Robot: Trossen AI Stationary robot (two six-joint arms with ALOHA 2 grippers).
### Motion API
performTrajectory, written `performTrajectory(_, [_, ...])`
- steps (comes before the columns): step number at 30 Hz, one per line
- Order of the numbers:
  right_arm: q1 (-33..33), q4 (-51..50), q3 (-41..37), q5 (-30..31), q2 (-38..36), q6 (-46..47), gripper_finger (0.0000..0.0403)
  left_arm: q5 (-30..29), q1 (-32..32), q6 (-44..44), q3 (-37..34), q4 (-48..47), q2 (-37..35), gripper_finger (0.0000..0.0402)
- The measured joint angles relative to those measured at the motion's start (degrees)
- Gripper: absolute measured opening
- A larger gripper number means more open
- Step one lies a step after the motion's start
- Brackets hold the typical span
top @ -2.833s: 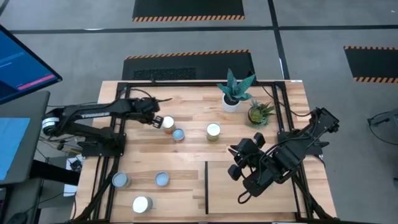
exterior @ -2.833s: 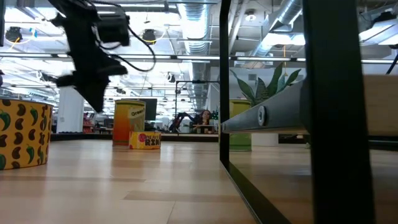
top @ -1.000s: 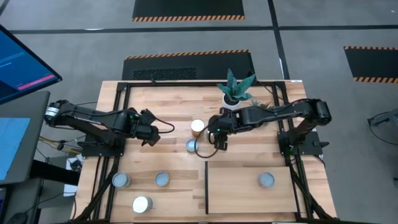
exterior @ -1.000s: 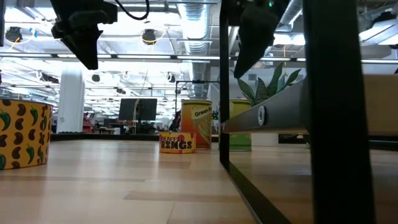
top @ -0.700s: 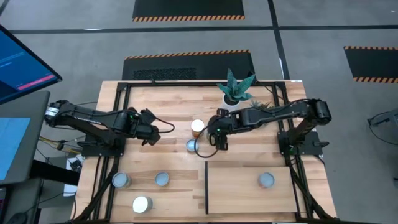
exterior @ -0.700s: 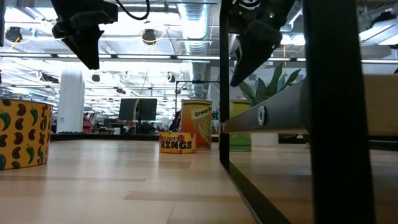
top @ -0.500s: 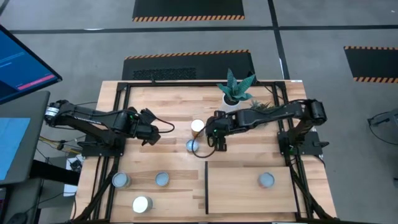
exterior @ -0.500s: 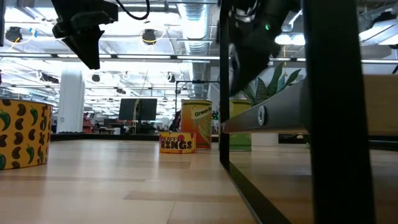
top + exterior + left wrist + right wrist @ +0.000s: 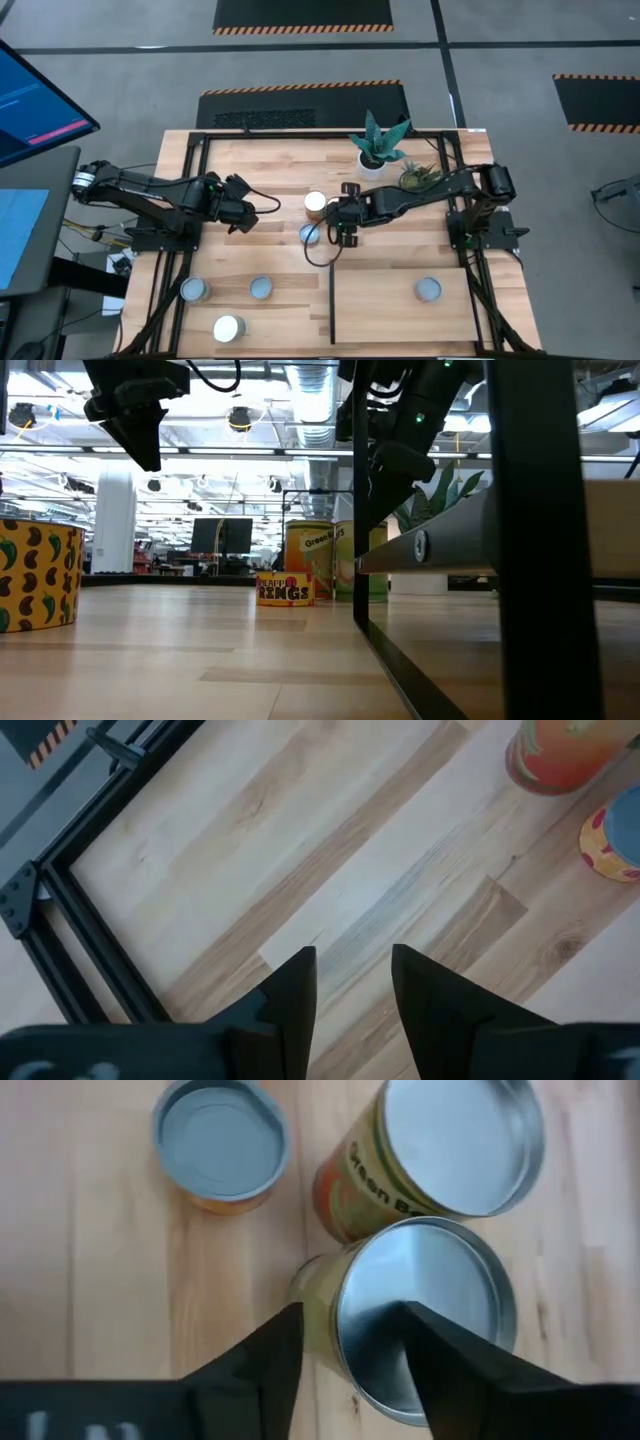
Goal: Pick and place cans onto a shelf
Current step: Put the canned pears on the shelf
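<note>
Silver-topped can (image 9: 425, 1320) stands upright mid-table, right under the right gripper (image 9: 345, 232), whose part-open fingers straddle one edge of its top. Shelf (image 9: 400, 312) lies at five o'clock. Left gripper (image 9: 243, 212) waits open at nine o'clock.

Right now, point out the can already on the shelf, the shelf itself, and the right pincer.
can on the shelf (image 9: 428, 290), high view, middle of its round top.
shelf (image 9: 380, 310), high view, bare wood panel.
right pincer (image 9: 345, 1335), right wrist view, gap between the two dark fingertips, above a silver-topped can.
</note>
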Motion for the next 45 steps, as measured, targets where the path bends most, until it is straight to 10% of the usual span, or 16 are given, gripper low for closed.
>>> performTrajectory(11, [4.63, -0.52, -0.25, 4.52, -1.35, 2.62, 0.0010, -1.57, 0.02, 0.15, 0.00, 0.00, 0.00, 0.0123])
performTrajectory(29, [17.45, -7.41, -0.26, 5.98, -20.22, 25.12, 0.0002, -1.55, 0.02, 0.08, 0.00, 0.75, 0.01, 0.0123])
performTrajectory(45, [34.44, -17.15, 7.94, 10.53, -9.13, 44.91, 0.0000, -1.51, 0.02, -0.02, 0.00, 4.11, 0.04, 0.0123])
